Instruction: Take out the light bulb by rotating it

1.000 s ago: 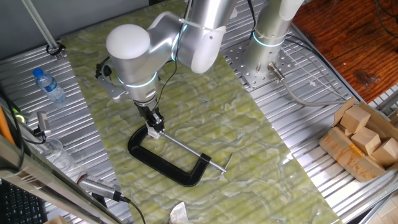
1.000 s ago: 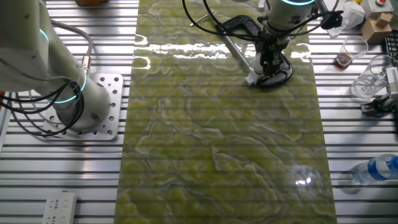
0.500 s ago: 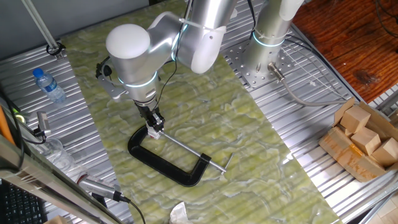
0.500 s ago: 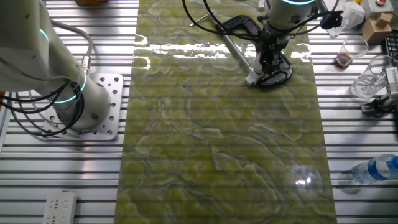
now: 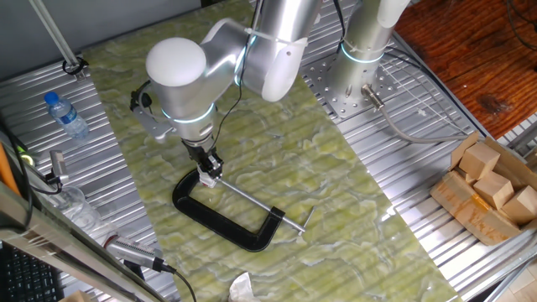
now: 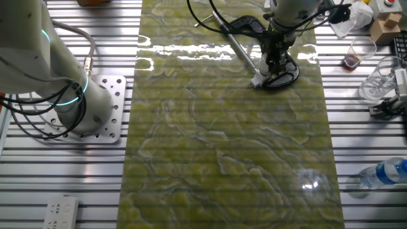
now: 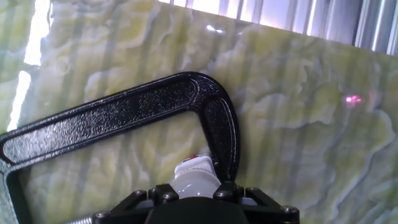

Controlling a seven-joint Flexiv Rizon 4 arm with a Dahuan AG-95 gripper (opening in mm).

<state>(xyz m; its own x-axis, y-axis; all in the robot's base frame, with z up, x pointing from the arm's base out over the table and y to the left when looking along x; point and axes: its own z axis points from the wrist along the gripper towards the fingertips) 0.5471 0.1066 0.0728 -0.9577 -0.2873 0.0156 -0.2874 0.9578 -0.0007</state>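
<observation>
The light bulb [image 7: 194, 185] shows in the hand view as a frosted white dome between my fingers, its neck seated in the white socket fitting [image 7: 194, 165]. The socket is held at the jaw of the black C-clamp [image 7: 124, 112], which lies flat on the green mat [image 5: 220, 220] [image 6: 245, 24]. My gripper [image 5: 207, 168] [image 6: 270, 63] [image 7: 194, 194] points down over the clamp's end, shut on the light bulb. In both fixed views the fingers hide most of the bulb; a white bit of socket [image 6: 256, 81] shows.
The clamp's screw rod [image 5: 256, 200] runs right across the mat. A water bottle [image 5: 65, 114] [image 6: 381, 173] lies on the metal table. A box of wooden blocks [image 5: 491, 189] sits right. A paper scrap [image 5: 242, 289] lies near the front. Second arm's base [image 6: 82, 108].
The arm's wrist has turned a little over the clamp; its upper joint shifted slightly right in one fixed view. The clamp and socket have stayed put.
</observation>
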